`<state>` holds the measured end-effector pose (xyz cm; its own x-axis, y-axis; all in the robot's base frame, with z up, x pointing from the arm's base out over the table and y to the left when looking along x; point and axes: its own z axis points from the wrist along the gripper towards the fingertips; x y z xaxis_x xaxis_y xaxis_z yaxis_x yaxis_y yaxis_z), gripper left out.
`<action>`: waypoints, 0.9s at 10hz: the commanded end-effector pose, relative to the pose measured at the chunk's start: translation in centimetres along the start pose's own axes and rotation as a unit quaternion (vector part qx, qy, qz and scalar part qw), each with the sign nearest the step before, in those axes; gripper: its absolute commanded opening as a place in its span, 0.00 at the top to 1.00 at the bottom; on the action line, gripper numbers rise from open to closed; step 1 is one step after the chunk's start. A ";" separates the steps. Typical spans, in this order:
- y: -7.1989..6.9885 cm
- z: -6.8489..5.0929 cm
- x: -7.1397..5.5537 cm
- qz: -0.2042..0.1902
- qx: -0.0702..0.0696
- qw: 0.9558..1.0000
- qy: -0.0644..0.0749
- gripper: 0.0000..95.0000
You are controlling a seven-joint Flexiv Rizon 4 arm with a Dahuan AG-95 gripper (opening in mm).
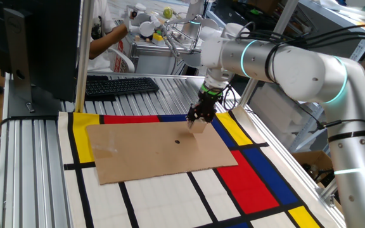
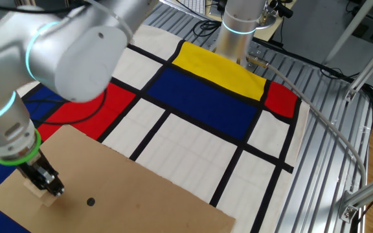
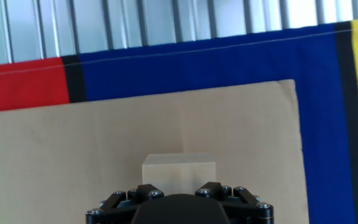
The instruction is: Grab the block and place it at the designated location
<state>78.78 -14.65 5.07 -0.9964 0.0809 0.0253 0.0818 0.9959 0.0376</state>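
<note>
In one fixed view, the gripper (image 1: 198, 121) points straight down over the right part of the cardboard sheet (image 1: 151, 152), its jaws clenched on the block (image 1: 198, 126). The dark dot (image 1: 177, 141) lies just left of it, nearer the camera.

In the other fixed view, the block (image 2: 37, 192) sits between the fingers at the sheet's (image 2: 135, 194) left end; whether it touches the cardboard I cannot tell. The dot (image 2: 90, 202) is near, to its right.

In the hand view, the pale block (image 3: 179, 171) shows just beyond the gripper body (image 3: 179, 208), over the cardboard (image 3: 73, 149), near its far right corner.
</note>
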 end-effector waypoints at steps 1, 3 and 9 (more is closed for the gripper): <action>0.5 0.0 0.6 0.005 0.000 1.000 -0.002 1.00; 0.9 0.1 1.1 0.008 0.002 1.000 -0.001 1.00; 2.4 0.5 2.6 0.023 0.001 1.000 -0.003 1.00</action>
<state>76.50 -11.89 4.62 -0.9914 0.1285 0.0243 0.1294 0.9909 0.0367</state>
